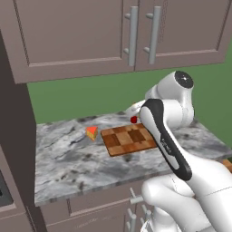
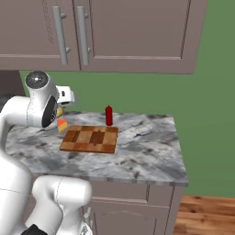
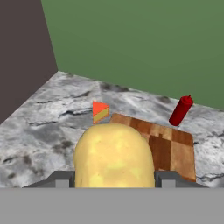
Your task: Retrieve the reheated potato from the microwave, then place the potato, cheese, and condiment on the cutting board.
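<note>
My gripper [image 3: 114,179] is shut on the pale-yellow potato [image 3: 113,155], a finger on each side of it, held above the grey marble counter [image 3: 43,127]. In the right base view the hand [image 2: 65,97] hangs over the counter's left part with a bit of potato [image 2: 59,111] under it. The checkered cutting board [image 3: 170,148] [image 1: 128,139] [image 2: 90,139] lies ahead, bare. The orange cheese wedge [image 3: 100,111] [image 1: 92,132] [image 2: 62,125] sits off the board's left corner. The red condiment bottle [image 3: 181,110] [image 2: 109,115] [image 1: 134,119] stands behind the board. The microwave is out of view.
Brown upper cabinets [image 1: 90,36] hang above the counter against a green wall [image 2: 151,96]. A dark tall panel [image 1: 18,136] closes the counter's left end. The counter ends on the right [image 2: 181,151] over a wooden floor [image 2: 206,215].
</note>
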You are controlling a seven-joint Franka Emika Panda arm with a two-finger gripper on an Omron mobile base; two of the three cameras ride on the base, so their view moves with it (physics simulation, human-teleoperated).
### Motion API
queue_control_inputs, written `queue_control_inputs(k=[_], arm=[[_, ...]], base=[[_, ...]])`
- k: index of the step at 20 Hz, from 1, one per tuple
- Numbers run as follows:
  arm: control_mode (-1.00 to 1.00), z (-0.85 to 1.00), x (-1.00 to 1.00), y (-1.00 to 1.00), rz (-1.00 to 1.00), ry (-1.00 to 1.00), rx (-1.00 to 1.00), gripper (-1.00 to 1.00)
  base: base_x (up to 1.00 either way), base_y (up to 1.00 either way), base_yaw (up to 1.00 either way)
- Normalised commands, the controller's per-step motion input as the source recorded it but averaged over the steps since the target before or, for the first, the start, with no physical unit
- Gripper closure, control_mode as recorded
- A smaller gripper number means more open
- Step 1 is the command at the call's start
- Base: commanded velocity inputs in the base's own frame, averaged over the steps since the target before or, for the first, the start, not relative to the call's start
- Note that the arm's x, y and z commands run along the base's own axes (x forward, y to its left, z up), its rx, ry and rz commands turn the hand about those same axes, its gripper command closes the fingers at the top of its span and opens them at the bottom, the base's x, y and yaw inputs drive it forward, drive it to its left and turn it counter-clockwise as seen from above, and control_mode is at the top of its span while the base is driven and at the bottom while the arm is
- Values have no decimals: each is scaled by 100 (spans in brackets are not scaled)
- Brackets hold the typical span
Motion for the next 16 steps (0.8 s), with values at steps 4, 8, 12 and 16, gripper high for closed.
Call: queue_control_inputs(k=[4,8,12,16], arm=[[100,0,0,0,0,0,0,100],[100,0,0,0,0,0,0,100],[-100,0,0,0,0,0,0,100],[-100,0,0,0,0,0,0,100]], base=[[0,0,0],[0,0,0],[0,0,0],[0,0,0]])
